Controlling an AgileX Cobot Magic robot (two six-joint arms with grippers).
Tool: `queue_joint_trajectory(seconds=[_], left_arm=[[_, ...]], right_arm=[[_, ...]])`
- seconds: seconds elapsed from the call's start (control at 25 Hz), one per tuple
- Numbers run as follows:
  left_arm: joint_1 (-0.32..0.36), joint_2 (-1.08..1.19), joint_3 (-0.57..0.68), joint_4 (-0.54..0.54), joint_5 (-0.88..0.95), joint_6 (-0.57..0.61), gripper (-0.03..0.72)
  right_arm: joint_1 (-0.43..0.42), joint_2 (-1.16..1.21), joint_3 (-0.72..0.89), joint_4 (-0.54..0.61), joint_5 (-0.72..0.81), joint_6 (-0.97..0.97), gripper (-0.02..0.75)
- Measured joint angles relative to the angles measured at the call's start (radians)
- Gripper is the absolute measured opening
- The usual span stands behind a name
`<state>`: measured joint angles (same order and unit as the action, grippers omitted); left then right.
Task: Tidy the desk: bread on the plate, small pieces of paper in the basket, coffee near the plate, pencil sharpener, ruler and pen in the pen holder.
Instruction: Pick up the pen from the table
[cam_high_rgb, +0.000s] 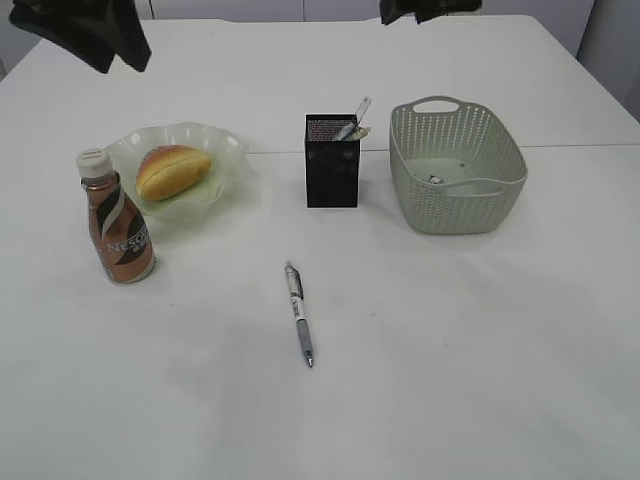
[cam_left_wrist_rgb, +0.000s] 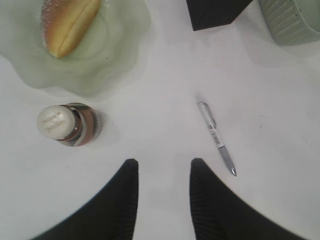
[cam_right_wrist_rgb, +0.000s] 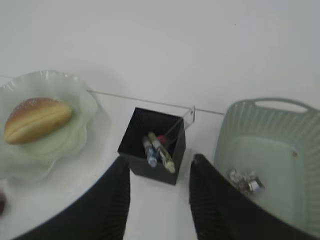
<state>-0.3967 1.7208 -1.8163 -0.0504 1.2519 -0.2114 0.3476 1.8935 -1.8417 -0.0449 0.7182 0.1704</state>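
White and plain, the table (cam_high_rgb: 450, 350) is seen carrying a ruffled glass plate (cam_high_rgb: 225, 150) with the bread (cam_high_rgb: 172, 170) on it, the coffee (cam_high_rgb: 117, 222) beside it, a mesh pen holder (cam_high_rgb: 332, 165), a perforated basket (cam_high_rgb: 455, 170) and a pen (cam_high_rgb: 300, 315) lying loose.

From the left wrist, parted empty fingers (cam_left_wrist_rgb: 120, 200) are held above the table, near the coffee's cap.

From the right wrist, parted empty fingers (cam_right_wrist_rgb: 112, 200) are raised over the pen holder; crumpled paper (cam_right_wrist_rgb: 245, 181) is seen in the basket.

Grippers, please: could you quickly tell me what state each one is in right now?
Left gripper: open, holding nothing, above the desk.
Right gripper: open, empty, above the pen holder.
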Motion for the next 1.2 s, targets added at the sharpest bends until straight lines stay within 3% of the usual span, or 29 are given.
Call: queue_joint_trajectory(seconds=[0.24,0.52,1.2], left_arm=[[-0.092,0.035,0.000,-0.003,0.000,-0.085,0.276],[-0.120,0.167,0.000,-0.005,-0.004,-0.180,0.286],[-0.218,0.417,0.000,-0.045,-0.109,-0.388,0.288]], right_arm=[[0.000,-0.075,-0.002,0.019,0.279,0.000,0.330],[0.000,-0.080,-0.002,-0.030,0.504,0.001,0.330],[0.000,-0.080,-0.002,-0.016,0.529,0.001,0.329]])
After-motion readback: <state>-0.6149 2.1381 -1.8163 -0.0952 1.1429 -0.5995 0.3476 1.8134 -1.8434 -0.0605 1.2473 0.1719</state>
